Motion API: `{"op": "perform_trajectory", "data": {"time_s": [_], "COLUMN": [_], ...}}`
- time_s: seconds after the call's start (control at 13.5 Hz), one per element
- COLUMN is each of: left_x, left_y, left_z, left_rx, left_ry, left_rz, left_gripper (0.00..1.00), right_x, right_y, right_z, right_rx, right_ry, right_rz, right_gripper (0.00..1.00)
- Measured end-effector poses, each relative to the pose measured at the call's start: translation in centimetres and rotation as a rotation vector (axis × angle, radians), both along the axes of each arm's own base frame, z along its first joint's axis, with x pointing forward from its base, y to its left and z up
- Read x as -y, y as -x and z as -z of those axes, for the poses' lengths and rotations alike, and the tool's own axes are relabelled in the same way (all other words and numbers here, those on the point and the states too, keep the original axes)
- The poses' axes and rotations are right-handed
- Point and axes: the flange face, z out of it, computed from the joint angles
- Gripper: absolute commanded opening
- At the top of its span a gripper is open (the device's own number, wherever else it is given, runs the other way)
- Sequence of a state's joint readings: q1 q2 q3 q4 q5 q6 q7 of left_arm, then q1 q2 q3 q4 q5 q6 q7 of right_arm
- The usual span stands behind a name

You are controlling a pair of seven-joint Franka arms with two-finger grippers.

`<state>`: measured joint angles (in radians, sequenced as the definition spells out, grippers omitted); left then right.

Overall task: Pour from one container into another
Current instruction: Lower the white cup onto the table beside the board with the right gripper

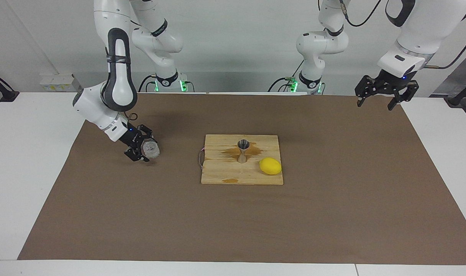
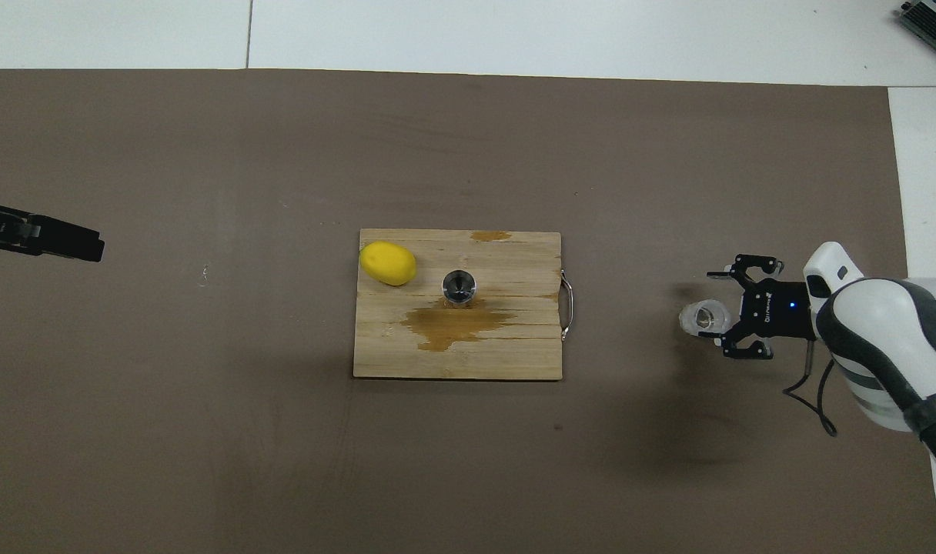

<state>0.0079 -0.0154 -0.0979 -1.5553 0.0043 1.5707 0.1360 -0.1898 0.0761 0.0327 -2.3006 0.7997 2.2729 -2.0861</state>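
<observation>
The clear bumpy cup stands upright on the brown mat toward the right arm's end of the table. My right gripper is open and low, its fingertips still on either side of the cup and not gripping it. On the wooden board in the middle of the table stands the silver hourglass jigger. My left gripper waits open in the air over the mat's edge at the left arm's end.
A yellow lemon lies on the board beside the jigger. A brown wet stain marks the board next to the jigger. The board has a metal handle on the side toward the cup.
</observation>
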Motion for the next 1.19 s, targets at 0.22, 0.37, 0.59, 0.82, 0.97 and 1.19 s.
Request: {"op": "perform_trajectory", "data": {"time_s": [0.22,0.37,0.59,0.82,0.97,1.19], "left_x": [0.0,0.0,0.0,0.0,0.0,0.0], "left_y": [0.0,0.0,0.0,0.0,0.0,0.0], "left_z": [0.0,0.0,0.0,0.0,0.0,0.0], "left_rx": [0.000,0.000,0.000,0.000,0.000,0.000], "left_ry": [0.000,0.000,0.000,0.000,0.000,0.000], "left_rz": [0.000,0.000,0.000,0.000,0.000,0.000], "left_gripper": [1.00,1.00,1.00,1.00,1.00,1.00], "right_x": [0.0,0.1,-0.5,-2.0,-2.4,-3.2], "right_y": [0.0,-0.3,-1.0,-1.5,-1.9,-2.2], "right_z": [-2.9,-5.7,-11.4,-16.3,-18.2,-20.0], "right_rx": [-0.010,-0.011,-0.067,-0.135,-0.154,-0.226], "right_ry": [0.020,0.087,0.206,0.242,0.232,0.230], "right_rz": [0.063,0.063,0.128,0.263,0.344,0.462], "right_gripper": [1.00,1.00,1.00,1.00,1.00,1.00]}}
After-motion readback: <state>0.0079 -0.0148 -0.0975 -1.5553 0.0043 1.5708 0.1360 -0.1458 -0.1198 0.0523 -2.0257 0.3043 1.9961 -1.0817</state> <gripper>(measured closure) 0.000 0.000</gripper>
